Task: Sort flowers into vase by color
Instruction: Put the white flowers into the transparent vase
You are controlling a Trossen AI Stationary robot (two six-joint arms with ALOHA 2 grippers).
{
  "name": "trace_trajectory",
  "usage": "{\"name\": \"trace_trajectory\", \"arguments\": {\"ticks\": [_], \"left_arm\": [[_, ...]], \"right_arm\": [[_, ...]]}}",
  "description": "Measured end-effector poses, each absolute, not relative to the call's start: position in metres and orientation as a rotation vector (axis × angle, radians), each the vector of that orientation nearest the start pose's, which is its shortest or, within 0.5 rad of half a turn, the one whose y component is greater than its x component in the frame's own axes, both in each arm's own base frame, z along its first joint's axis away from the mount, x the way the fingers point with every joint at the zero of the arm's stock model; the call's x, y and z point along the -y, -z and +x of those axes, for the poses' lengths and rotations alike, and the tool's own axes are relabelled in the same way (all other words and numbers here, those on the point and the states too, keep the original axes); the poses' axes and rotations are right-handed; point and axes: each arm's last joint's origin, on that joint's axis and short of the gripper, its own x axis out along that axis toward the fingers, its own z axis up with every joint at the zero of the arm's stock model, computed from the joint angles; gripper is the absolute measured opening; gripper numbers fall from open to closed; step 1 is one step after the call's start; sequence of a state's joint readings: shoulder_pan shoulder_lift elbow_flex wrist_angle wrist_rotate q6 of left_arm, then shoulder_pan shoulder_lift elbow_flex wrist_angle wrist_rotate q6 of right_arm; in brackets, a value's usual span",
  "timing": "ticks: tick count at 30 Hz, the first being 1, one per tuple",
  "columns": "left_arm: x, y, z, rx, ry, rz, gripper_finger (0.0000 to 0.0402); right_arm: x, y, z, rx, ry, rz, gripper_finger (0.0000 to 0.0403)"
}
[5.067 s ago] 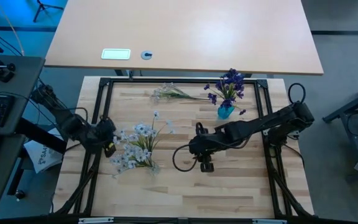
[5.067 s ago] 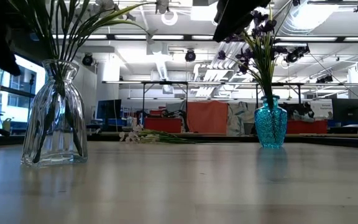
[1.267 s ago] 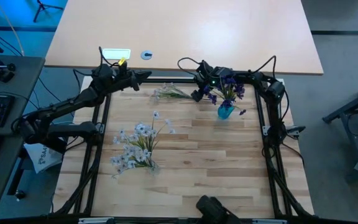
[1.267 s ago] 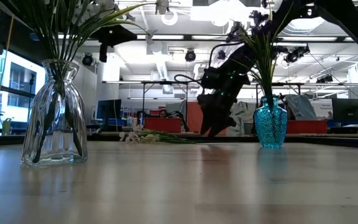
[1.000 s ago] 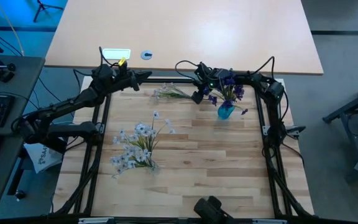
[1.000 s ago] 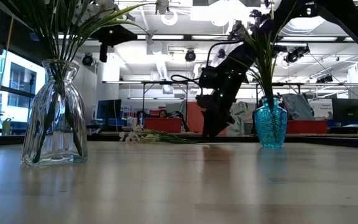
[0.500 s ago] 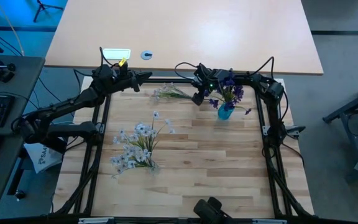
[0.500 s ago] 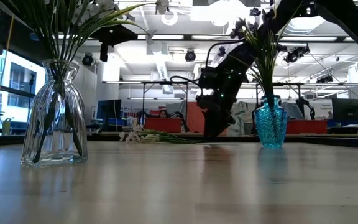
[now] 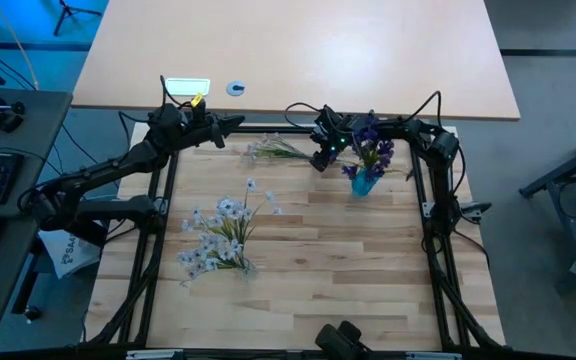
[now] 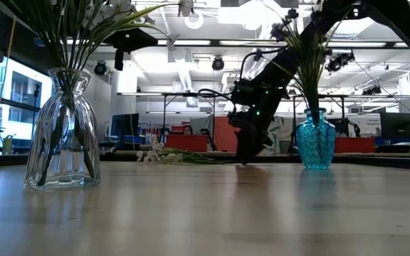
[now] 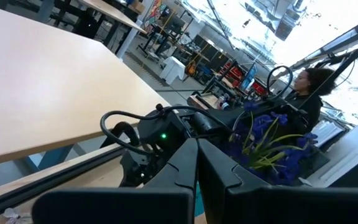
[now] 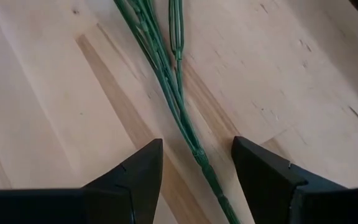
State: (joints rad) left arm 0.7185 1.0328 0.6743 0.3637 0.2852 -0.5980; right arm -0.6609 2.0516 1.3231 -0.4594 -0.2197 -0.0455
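Stems (image 12: 166, 87) lie on your worktop (image 12: 55, 93) between the released right gripper (image 12: 194, 163) fingers — left gripper (image 11: 196, 163) clenched, empty.

Layout on the table (image 9: 368, 290), seen from above

A loose sprig (image 9: 273, 149) lies on the table near its far edge, about midway along it. Just right of the sprig's stem end the right gripper (image 9: 319, 160) hangs low over the table with its fingers apart, one on either side of the stems. Right of that gripper, by the far right corner, stands a small vase (image 9: 364, 181) with flowers in it. A larger vase (image 10: 62, 131) of flowers stands left of centre, nearer the front. The left gripper (image 9: 230, 122) hangs over the far left corner.
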Motion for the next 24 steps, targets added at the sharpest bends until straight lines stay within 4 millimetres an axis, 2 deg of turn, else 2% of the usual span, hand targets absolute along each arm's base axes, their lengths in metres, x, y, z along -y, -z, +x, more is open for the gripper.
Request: {"name": "trace_trajectory", "arguments": {"ticks": [5,8,13,14,20,22,24], "left_arm": [[-0.146,-0.301,0.179,0.134,-0.419,-0.586,0.0000],[-0.146,-0.301,0.179,0.134,-0.419,-0.586,0.0000],[-0.146,-0.301,0.179,0.134,-0.420,-0.586,0.0000],[-0.146,-0.301,0.179,0.134,-0.420,-0.586,0.0000],[-0.146,-0.303,0.179,0.153,-0.415,-0.576,0.0000],[-0.146,-0.308,0.177,0.197,-0.407,-0.551,0.0000],[-0.147,-0.315,0.173,0.254,-0.404,-0.518,0.0000]], "right_arm": [[0.241,-0.128,0.319,-1.095,0.386,0.454,0.0170],[0.242,-0.128,0.319,-1.097,0.405,0.442,0.0123],[0.242,-0.127,0.319,-1.106,0.397,0.409,0.0021],[0.242,-0.127,0.319,-1.107,0.393,0.403,0.0012],[0.245,-0.138,0.323,-1.094,0.382,0.386,0.0004],[0.248,-0.149,0.324,-1.074,0.378,0.378,0.0005],[0.253,-0.170,0.326,-1.011,0.374,0.367,0.0003]]}}
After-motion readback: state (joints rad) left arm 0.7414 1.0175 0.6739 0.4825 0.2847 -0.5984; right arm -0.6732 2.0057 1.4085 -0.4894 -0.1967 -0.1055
